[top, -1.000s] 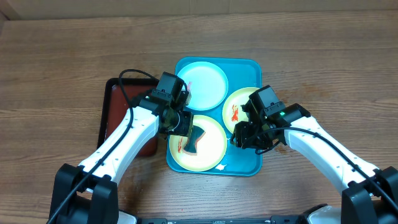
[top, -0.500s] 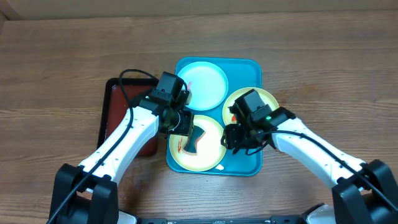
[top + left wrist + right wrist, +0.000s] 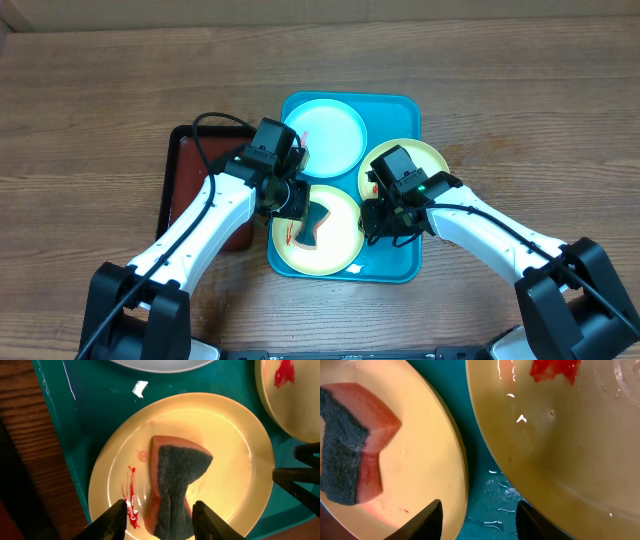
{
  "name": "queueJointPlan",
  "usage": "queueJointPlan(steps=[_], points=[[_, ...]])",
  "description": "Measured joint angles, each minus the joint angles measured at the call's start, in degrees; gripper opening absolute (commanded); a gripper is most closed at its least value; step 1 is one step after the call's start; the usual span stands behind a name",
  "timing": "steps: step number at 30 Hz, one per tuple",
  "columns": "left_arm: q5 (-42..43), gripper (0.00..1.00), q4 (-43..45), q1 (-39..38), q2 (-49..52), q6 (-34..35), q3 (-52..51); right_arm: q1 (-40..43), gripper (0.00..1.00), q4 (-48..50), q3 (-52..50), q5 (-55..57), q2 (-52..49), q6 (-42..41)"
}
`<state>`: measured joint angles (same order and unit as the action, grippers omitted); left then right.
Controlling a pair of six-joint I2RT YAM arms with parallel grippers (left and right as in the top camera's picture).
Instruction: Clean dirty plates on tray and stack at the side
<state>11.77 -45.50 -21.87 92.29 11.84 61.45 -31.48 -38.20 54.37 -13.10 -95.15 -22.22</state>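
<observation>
The turquoise tray (image 3: 400, 110) holds three plates. The white plate with a blue rim (image 3: 325, 135) lies at the back left. A cream plate (image 3: 427, 157) with a red smear lies at the right. Another cream plate (image 3: 345, 240) at the front has red smears and a dark-topped orange sponge (image 3: 318, 228) on it. My left gripper (image 3: 298, 203) is part open above the sponge's near end (image 3: 172, 475), which rests on the front plate (image 3: 230, 460). My right gripper (image 3: 479, 510) is open and empty, low over the gap between the front plate (image 3: 420, 460) and the right plate (image 3: 580, 435).
A dark red-brown tray with a black rim (image 3: 185, 170) lies left of the turquoise tray, under my left arm, with a black cable looping over it. Bare wooden table (image 3: 520, 100) surrounds both trays.
My right arm has lowered its gripper toward the gap between the two cream plates. The left arm and sponge have not moved.
</observation>
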Motion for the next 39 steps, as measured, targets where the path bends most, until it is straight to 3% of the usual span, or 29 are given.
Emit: queueJointPlan(steps=[7, 11, 16, 22, 28, 39], points=[[0.07, 0.46, 1.88, 0.0, 0.0, -0.02, -1.27, 0.0, 0.46, 1.68, -0.17, -0.13, -0.26, 0.96], [0.13, 0.46, 2.47, 0.0, 0.0, -0.02, -2.38, -0.02, 0.38, 2.43, -0.28, -0.2, -2.27, 1.42], [0.26, 0.48, 3.37, -0.11, 0.0, -0.02, -3.45, -0.02, 0.35, 3.21, -0.37, -0.5, -4.15, 1.42], [0.28, 0.5, 5.57, -1.51, 0.0, -0.02, -4.85, 0.0, 0.11, 3.45, -0.37, -0.66, -4.63, 1.53], [0.22, 0.53, 6.4, -3.17, 0.26, -0.04, -4.9, 0.0, 0.09, 3.5, -0.37, -1.07, -4.81, 1.44], [3.78, 0.39, 8.83, -3.17, 7.69, -2.51, -4.92, 0.0, 0.09, 3.72, -0.37, -1.68, -4.94, 1.46]])
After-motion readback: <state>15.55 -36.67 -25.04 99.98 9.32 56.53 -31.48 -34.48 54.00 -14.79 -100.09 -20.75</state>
